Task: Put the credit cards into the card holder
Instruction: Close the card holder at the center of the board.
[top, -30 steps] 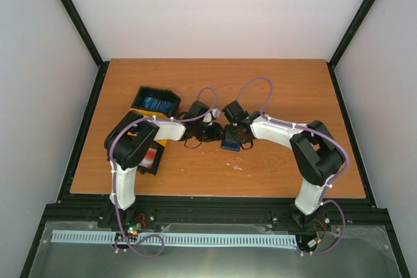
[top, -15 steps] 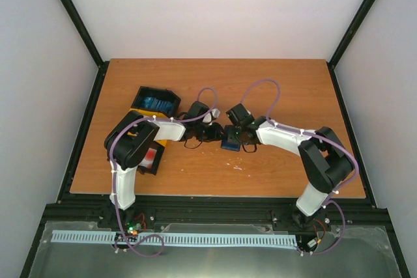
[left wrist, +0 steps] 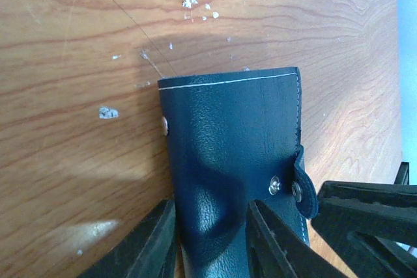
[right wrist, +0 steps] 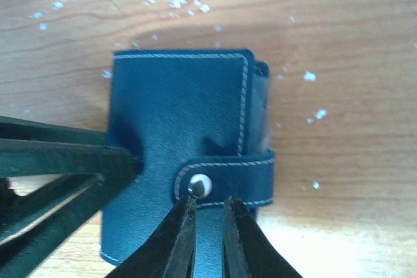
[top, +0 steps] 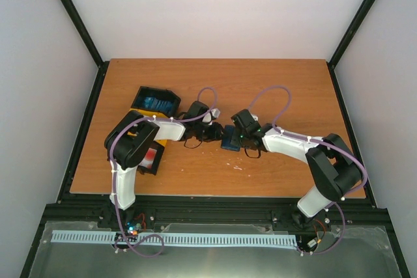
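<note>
Orange-brown wooden table (top: 287, 96), flecked with white scuffs, closed in by white walls and black frame posts. Card holder (top: 228, 142), dark navy, folded shut, flat on the wood near the middle, with a strap (right wrist: 228, 172) wrapped round one side, its metal snap (right wrist: 199, 186) unfastened.

Left gripper (left wrist: 213, 203) at the holder's 9 o'clock in the top view, jaws spread. One finger (left wrist: 146, 245) at the holder's edge, the other over its face; pressing or only hovering, cannot tell. Right gripper (right wrist: 208, 201) at the holder's 3 o'clock, jaws almost together with a thin slit between, tips at the strap's lower edge just beside the snap; nipping the strap or not, cannot tell.

Left arm upright from its base, elbow folded high, forearm laid toward 3 o'clock. Right arm with elbow wide at the holder's 4 o'clock, forearm low and stretched toward 9 o'clock, lilac cable looped above.

Black-and-yellow tray (top: 160, 90) at the holder's 9 to 10 o'clock, beyond the left forearm. Blue credit cards (top: 155, 102) in its far compartment, white-and-red card (top: 150, 158) in the near one, partly under the left elbow. Bare wood from the holder toward 12 o'clock out to the table's edge; near edge at 6 o'clock closer.
</note>
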`<state>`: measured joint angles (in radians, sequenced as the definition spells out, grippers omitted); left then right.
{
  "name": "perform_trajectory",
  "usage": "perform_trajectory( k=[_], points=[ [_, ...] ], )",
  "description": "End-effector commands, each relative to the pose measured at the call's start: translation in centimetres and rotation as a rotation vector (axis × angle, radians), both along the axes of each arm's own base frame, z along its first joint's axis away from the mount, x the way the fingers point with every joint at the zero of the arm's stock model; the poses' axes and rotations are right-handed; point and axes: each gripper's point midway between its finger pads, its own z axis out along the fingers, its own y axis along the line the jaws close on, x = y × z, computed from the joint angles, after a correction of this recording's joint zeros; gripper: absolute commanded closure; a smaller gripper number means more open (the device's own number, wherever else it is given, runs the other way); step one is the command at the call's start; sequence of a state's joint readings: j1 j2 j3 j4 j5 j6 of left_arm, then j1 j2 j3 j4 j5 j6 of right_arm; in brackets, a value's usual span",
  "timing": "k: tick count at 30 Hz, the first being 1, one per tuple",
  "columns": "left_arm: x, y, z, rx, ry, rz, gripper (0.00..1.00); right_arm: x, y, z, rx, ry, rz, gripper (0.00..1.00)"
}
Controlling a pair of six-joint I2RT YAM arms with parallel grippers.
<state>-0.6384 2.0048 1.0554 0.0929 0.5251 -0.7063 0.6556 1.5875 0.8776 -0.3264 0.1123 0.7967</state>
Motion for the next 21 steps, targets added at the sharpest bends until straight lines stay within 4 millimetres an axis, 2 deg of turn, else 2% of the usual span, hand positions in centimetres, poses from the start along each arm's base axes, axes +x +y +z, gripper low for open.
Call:
perform_trajectory(
  k=[1, 11, 21],
  points=[
    [-5.7, 5.1, -9.4, 0.271, 0.279, 0.039, 0.68, 0.5, 0.2, 0.1, 0.062, -0.011, -0.086, 0.87],
    [-5.8, 5.8, -10.3, 0.312, 0.292, 0.056, 0.68, 1.3, 0.3, -0.3, 0.079, -0.023, -0.090, 0.86],
    [-6.0, 6.0, -10.5, 0.325, 0.294, 0.051, 0.68, 1.2, 0.0, -0.7, 0.113, -0.019, -0.100, 0.79]
  ],
)
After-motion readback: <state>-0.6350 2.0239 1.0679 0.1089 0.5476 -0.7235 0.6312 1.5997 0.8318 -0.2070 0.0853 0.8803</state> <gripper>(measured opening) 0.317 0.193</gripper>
